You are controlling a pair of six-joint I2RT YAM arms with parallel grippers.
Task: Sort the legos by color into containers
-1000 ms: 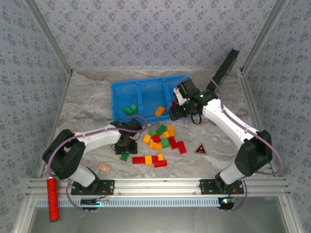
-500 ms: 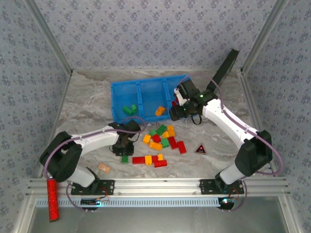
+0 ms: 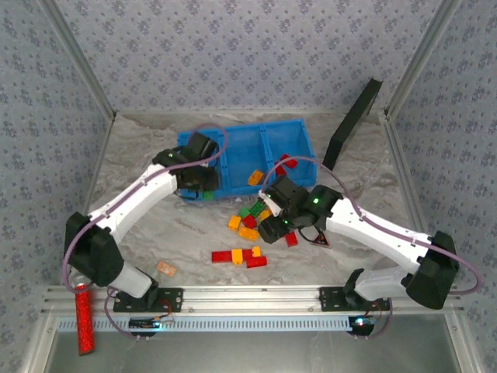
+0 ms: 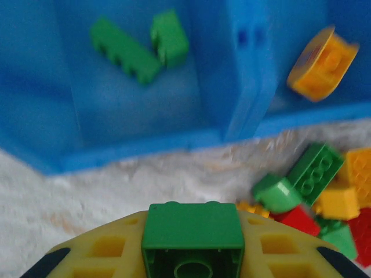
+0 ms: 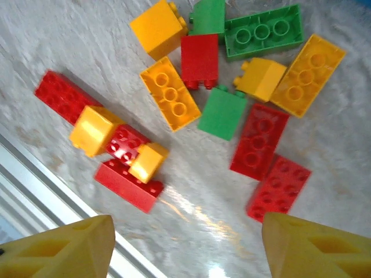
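Transfer: left gripper, pinching green lego, reached upper-left container from pile; right gripper, spread, empty, returned to pile; drop due.

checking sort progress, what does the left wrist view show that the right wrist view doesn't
Left wrist, not right wrist: inside the blue bin, two green bricks in one compartment, an orange brick in the next, and a held green brick between the left fingers. Right wrist, not left: the red and yellow row by the rail. Both: the table and the loose pile.
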